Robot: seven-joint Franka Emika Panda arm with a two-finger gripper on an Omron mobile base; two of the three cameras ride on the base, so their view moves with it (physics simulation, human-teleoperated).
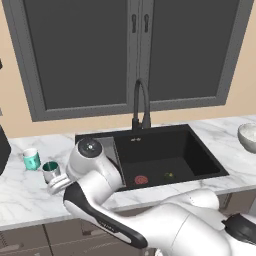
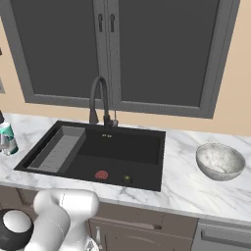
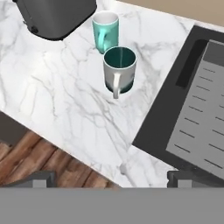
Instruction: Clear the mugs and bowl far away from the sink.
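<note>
Two mugs stand close together on the marble counter left of the sink (image 1: pixel 167 152). In the hand view the turquoise mug (image 3: pixel 105 29) is the farther one. The silvery grey mug (image 3: pixel 119 69) has a dark teal inside and turns its pale handle toward me. My gripper (image 3: pixel 111 180) hangs open above the counter's front edge, short of the grey mug, with nothing between its fingertips (image 3: pixel 40 179). From the left base the turquoise mug (image 1: pixel 31 159) and grey mug (image 1: pixel 50 171) sit just beyond my wrist (image 1: pixel 59 183). The pale bowl (image 2: pixel 219 161) rests on the counter right of the sink (image 2: pixel 112 152).
A dark appliance (image 3: pixel 54 15) stands on the counter just left of the turquoise mug. The grey ribbed drain rack (image 3: pixel 199 118) fills the sink's left part, and the black curved tap (image 2: pixel 100 100) rises behind the basin. Wooden floor (image 3: pixel 24 159) shows below the counter edge.
</note>
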